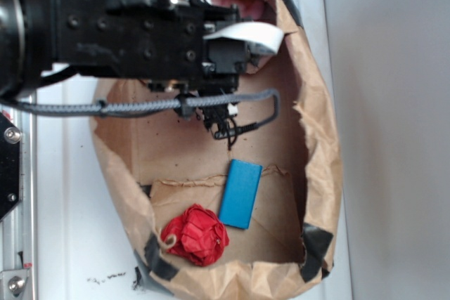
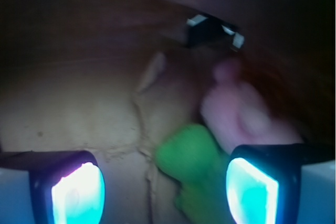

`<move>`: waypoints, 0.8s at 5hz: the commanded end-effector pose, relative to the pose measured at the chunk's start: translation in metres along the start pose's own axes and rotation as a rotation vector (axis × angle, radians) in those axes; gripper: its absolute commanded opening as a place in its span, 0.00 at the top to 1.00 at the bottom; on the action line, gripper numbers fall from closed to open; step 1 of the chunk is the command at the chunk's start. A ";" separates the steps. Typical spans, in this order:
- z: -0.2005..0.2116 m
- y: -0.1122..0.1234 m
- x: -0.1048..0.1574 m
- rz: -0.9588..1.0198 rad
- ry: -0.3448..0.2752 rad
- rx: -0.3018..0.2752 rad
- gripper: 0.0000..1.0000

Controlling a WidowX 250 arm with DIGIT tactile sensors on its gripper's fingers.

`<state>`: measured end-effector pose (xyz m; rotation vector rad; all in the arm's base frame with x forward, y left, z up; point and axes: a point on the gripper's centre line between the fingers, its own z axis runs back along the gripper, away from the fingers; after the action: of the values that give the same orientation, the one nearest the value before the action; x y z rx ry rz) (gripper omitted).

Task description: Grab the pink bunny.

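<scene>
Wrist view: pink bunny (image 2: 236,114) lies blurred at right of centre on the brown paper floor of the bag, its upper end pointing toward the dark far wall. Its lower part runs down behind the right finger pad (image 2: 252,190) of the gripper (image 2: 165,187). Green plush toy (image 2: 191,163) sits just beside the bunny on its left, the two touching or nearly so; focus too soft to tell which. The green toy lies in the gap between the two glowing pads, closer to the right one; left pad (image 2: 76,195) well apart from both toys. Jaws stand wide, nothing between them gripped. A strip of black tape (image 2: 212,31) with pale edges shows on the bag wall above the bunny. Exterior view: the black arm (image 1: 119,26) covers the top of the brown paper bag (image 1: 320,131), so the bunny cannot be made out there; only a reddish-pink patch shows at the bag's far end behind the arm, identity uncertain. A grey braided cable (image 1: 176,105) loops under the arm. Lower in the bag, well apart from the gripper, a blue rectangular block (image 1: 240,193) lies flat, and a red ruffled ball (image 1: 197,235) with a short string sits just beside the block's lower corner. The bag rests on a white surface (image 1: 70,194).
</scene>
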<state>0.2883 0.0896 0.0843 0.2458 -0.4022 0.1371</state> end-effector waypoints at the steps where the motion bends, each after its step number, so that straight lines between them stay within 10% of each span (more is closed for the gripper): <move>1: 0.004 0.024 0.028 -0.074 -0.137 -0.004 0.00; 4: 0.011 0.042 0.052 -0.033 -0.101 -0.007 0.00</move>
<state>0.3166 0.1097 0.0987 0.2231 -0.4299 0.0545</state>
